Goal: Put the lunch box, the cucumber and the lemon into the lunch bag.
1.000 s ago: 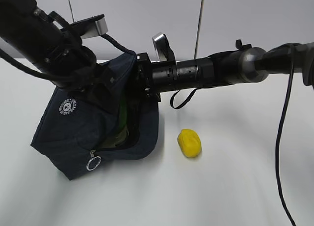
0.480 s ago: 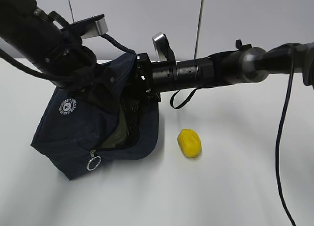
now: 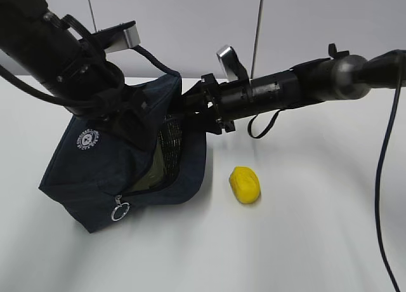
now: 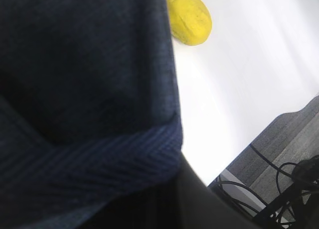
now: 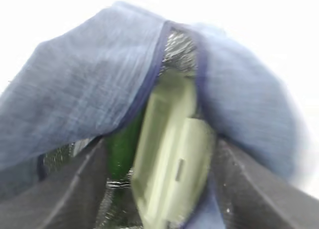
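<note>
The navy lunch bag stands on the white table with its top open to the right. In the right wrist view the bag gapes, showing the sage-green lunch box and the dark green cucumber side by side inside. My right gripper is open and empty at the bag's mouth, its fingers spread either side of the opening. My left gripper is shut on the bag's upper edge, holding it up; the navy strap crosses its finger. The yellow lemon lies on the table right of the bag.
The bag's zipper ring pull hangs at its lower front and the round white logo faces left. A loose black strap loop hangs under the right arm. A thin pole stands behind the table.
My right gripper has drawn back to the right, out of the bag's opening. The bright green seen at the opening has sunk deeper inside. The left arm and lemon have not moved.
</note>
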You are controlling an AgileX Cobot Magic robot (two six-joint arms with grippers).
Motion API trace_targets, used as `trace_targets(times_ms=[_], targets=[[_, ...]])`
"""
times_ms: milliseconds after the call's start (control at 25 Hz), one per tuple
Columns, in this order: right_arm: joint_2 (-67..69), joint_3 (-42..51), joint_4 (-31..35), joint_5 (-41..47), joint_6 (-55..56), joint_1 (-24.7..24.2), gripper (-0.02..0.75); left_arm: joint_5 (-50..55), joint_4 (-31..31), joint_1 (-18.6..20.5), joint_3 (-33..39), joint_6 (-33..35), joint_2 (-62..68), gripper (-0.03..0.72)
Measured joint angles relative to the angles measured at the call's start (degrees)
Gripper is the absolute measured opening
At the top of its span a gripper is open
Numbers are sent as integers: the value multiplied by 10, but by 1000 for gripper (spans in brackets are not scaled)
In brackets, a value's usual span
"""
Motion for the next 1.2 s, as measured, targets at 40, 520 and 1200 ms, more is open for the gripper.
trace_targets(times_ms=[40,520,1200], targets=[[-5,0,-8,1,3,-9,496,0,0,0,0,0,0,-9],[-122,0,-341,10,131,-70,495,1,0,0,0,0,0,-9],[-196,1,-659,26,344,51,475,3,2,0,0,0,0,-9]])
